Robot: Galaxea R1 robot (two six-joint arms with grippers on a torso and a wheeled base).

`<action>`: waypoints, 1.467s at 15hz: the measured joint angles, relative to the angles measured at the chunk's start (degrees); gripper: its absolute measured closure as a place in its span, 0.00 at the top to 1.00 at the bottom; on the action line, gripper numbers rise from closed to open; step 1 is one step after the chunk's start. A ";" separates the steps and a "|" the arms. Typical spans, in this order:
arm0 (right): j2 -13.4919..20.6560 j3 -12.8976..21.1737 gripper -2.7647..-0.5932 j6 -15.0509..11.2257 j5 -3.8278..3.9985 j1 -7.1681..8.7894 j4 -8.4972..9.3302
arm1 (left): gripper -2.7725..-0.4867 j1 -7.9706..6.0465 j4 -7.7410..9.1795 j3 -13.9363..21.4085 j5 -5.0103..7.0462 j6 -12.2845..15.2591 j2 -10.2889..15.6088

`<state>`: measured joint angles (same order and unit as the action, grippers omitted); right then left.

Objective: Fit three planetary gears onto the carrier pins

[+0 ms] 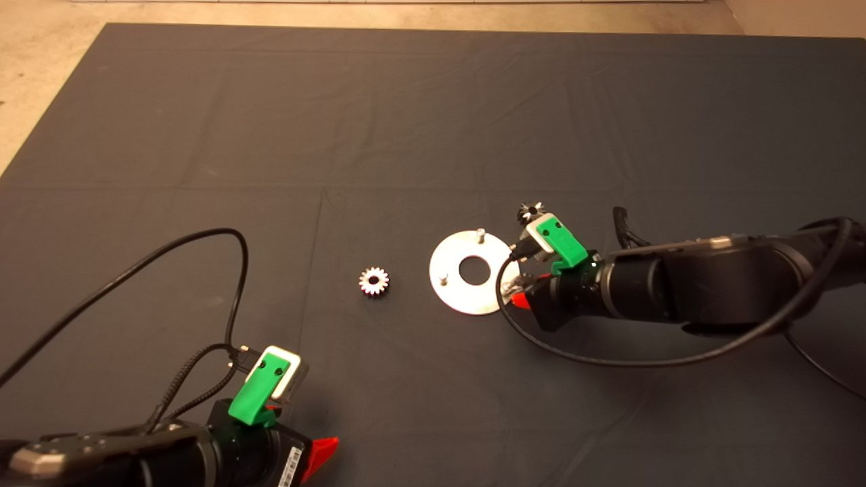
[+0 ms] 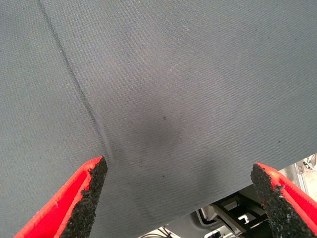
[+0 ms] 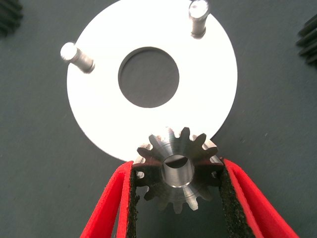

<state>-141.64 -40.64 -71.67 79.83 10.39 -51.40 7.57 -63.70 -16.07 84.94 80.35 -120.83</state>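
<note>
Right gripper [image 3: 176,198] clamps a gear [image 3: 177,168] over the plate [image 3: 99,124] rim.
Its bore hovers where a pin should seat; left gripper [image 2: 181,198] waits open.

Bright metal on matt woven cloth

Flat round silver metal plate [image 3: 99,119] gleams smooth; small toothed metal gear [image 3: 177,168] shows machined sheen; dark grey cloth mat [image 2: 163,74] is creased.

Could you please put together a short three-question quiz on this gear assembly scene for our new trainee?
1. True or false: the right gripper holds a gear.
2. How many carrier pins on the silver plate stand bare?
3. Which gripper waits open at the mat's near edge?

Key
1. True; fingers clamp it at the plate's rim.
2. Two.
3. The left gripper.
</note>
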 joint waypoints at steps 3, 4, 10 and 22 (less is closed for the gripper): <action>-0.45 -2.40 0.16 0.00 -1.91 0.16 0.59 | 0.69 0.00 0.00 0.00 0.02 0.00 0.00; -0.52 -2.49 0.16 0.00 -2.00 0.41 0.68 | 0.69 0.00 0.00 0.00 0.00 0.00 0.00; -0.76 -2.51 0.16 0.00 -2.39 0.72 2.84 | 0.69 0.00 -0.66 0.00 0.00 0.00 0.00; -0.76 -2.51 0.16 0.00 -2.25 1.10 6.03 | 0.69 0.00 -0.85 0.00 0.00 0.40 0.00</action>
<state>-142.40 -43.15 -71.67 77.58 11.49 -45.36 7.57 -64.55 -16.07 84.94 80.75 -120.83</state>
